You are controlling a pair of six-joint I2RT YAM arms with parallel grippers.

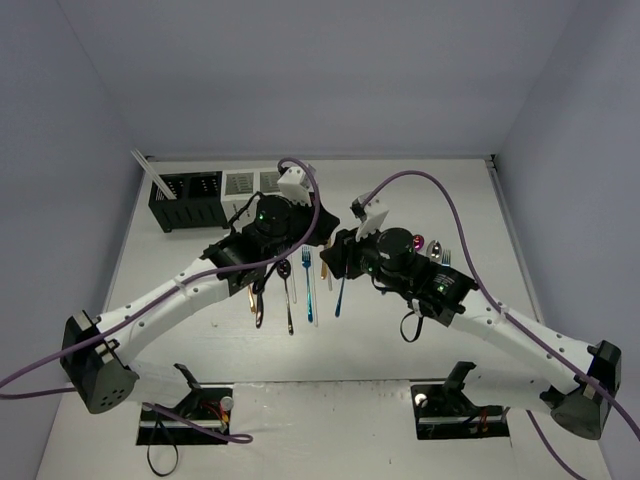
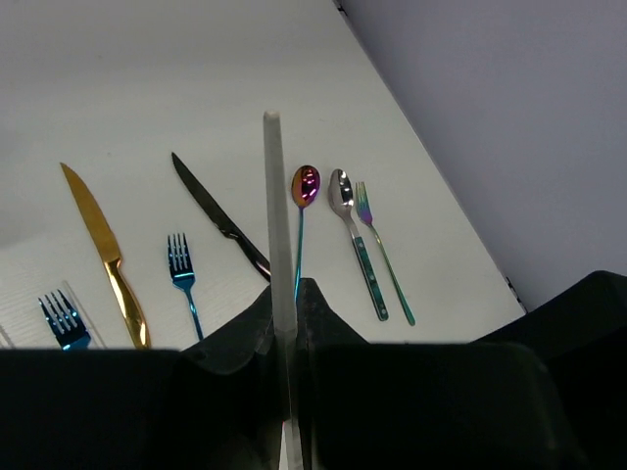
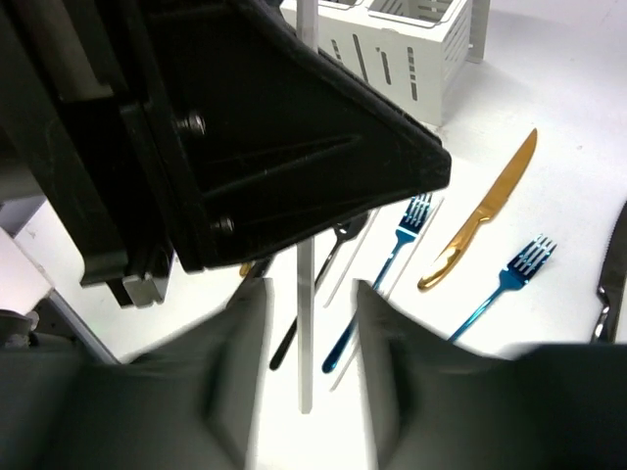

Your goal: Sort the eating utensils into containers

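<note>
the left tool (image 2: 287,297) pinches a pale chopstick (image 2: 278,215).

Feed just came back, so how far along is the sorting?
Done: two chopsticks lean in the black caddy. In hand: left gripper clamps another chopstick; right gripper open around it. Left: gold knife, blue fork, silver spoon and others on the table.

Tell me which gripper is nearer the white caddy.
Left. In the top view, the left gripper, shut on a chopstick, sits at the white caddy's right end. The right gripper is farther right, clear of it.
</note>
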